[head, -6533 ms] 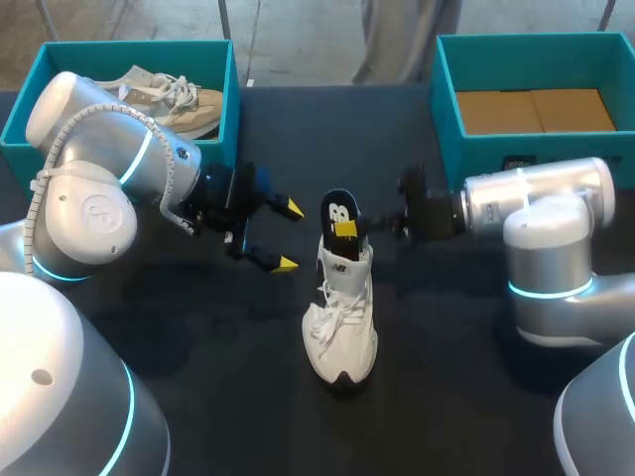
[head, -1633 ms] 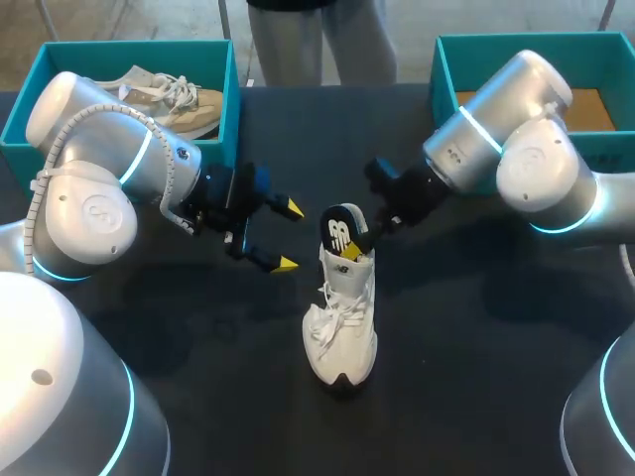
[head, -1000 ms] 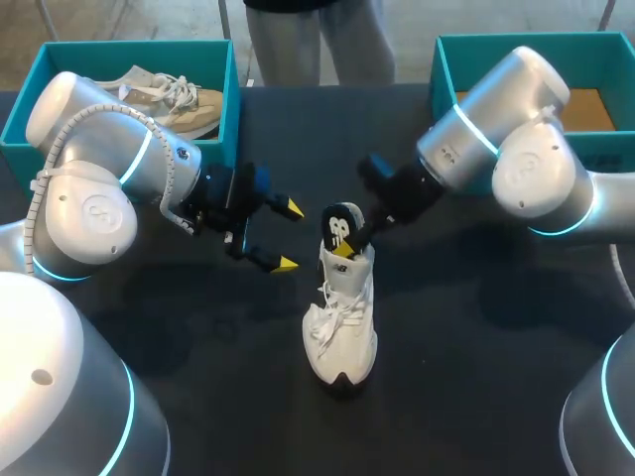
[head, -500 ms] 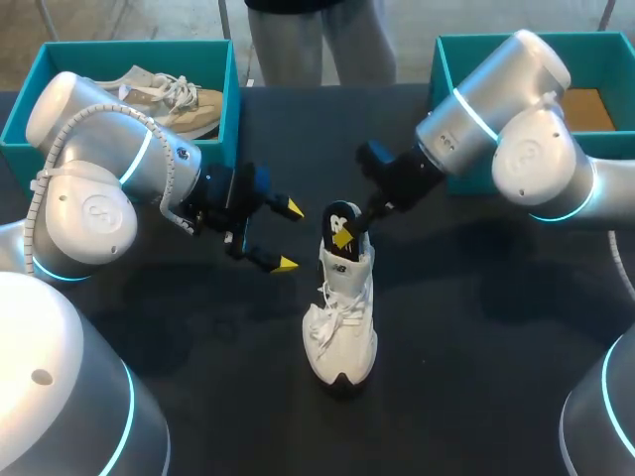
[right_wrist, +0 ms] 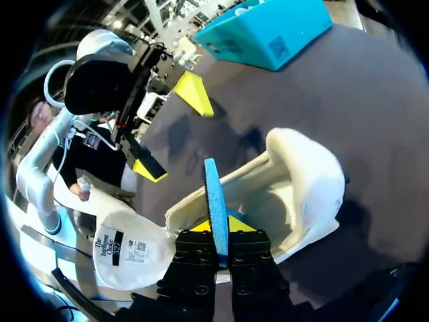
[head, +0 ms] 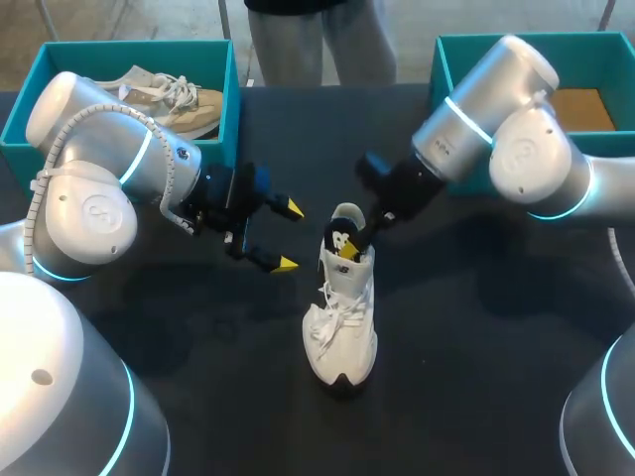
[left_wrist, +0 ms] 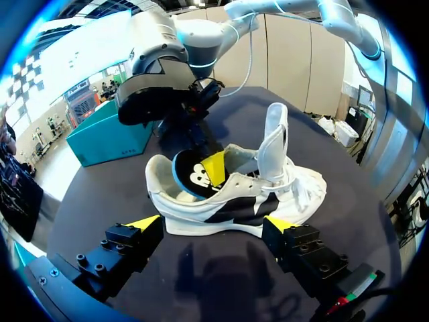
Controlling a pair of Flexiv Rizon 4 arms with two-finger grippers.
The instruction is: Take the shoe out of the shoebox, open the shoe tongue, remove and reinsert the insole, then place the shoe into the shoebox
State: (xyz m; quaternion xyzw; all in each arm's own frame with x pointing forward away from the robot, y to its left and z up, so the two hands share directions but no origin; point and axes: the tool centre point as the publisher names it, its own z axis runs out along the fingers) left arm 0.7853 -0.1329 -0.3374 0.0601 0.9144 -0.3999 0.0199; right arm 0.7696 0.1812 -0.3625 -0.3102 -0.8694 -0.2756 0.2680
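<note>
Right jaws pinch the insole (head: 340, 241), its lower end hidden inside the shoe (head: 342, 327); left jaws gape.

White sneaker (head: 342, 317) stands mid-table, tongue lifted. Its blue-backed insole (head: 341, 240) juts from the opening. Teal shoebox (head: 605, 59) lies beyond.

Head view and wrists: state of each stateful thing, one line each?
white shoe: standing on its sole, laced, outside both boxes
tongue: pulled up
insole: partly in the heel opening, clamped
right gripper: jaws shut on insole
left gripper: jaws open, beside the shoe, holding nothing
left shoebox: lidless, beige shoe inside
right shoebox: lidless
</note>
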